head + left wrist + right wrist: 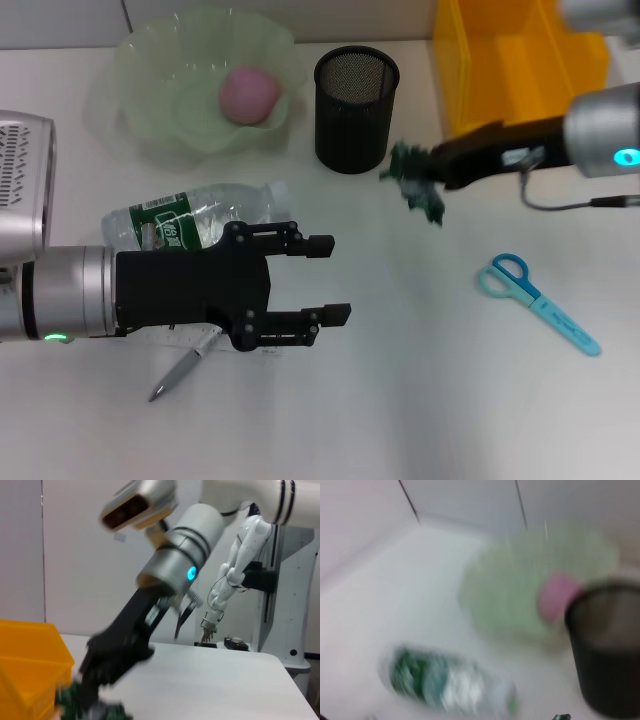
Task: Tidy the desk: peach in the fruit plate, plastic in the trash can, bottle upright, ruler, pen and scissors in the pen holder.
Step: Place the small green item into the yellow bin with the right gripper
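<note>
My right gripper (430,172) is shut on a crumpled green plastic scrap (418,198), held above the desk between the black mesh pen holder (356,108) and a yellow bin (520,60). The left wrist view shows that gripper (92,695) and the plastic (107,711) beside the bin (27,670). My left gripper (328,282) hovers open just right of a lying clear bottle (200,218). A grey pen (180,370) lies below it. Blue scissors (540,300) lie at the right. A pink peach (248,95) sits in the green fruit plate (150,110). I can partly make out the ruler under my left gripper.
The right wrist view shows the lying bottle (445,687), the plate (505,600) with the peach (557,597) and the pen holder (610,655). A second robot (235,575) stands beyond the table's far edge.
</note>
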Controlling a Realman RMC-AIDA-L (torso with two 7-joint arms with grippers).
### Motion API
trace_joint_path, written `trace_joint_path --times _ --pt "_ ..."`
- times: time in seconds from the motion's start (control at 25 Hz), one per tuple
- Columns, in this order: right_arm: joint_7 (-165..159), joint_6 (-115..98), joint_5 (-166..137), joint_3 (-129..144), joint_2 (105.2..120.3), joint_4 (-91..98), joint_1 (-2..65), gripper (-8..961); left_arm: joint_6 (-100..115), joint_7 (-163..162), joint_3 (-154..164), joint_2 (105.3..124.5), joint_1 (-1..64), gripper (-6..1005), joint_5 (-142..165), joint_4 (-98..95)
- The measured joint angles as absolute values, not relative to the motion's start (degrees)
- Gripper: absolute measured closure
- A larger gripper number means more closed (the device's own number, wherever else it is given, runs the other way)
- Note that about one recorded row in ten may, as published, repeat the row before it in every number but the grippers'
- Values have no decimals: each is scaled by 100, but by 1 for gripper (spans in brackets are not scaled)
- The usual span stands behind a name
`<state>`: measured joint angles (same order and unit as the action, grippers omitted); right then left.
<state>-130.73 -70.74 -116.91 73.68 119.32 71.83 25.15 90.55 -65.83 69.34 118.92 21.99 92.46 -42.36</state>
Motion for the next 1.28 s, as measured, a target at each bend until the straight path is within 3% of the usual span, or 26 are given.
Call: trace_joint_path --times 0.2,0.52,1.2,1.28 --pt "-11743 -7177 -10112 6624 11937 7221 1801 909 9005 -6518 6938 11895 2195 292 9228 -4198" --pt "-10315 -7255 -8937 5540 11929 6524 1537 908 8974 -6478 6939 11898 2205 292 9148 -4124" --pt "-7764 -5600 -8418 4274 11918 4364 2763 905 8921 -6477 6974 11893 2265 292 9017 -4096" --pt "-7737 -5514 -8421 4310 11917 4307 2820 869 8921 -6477 6965 11892 2267 292 9017 -4096"
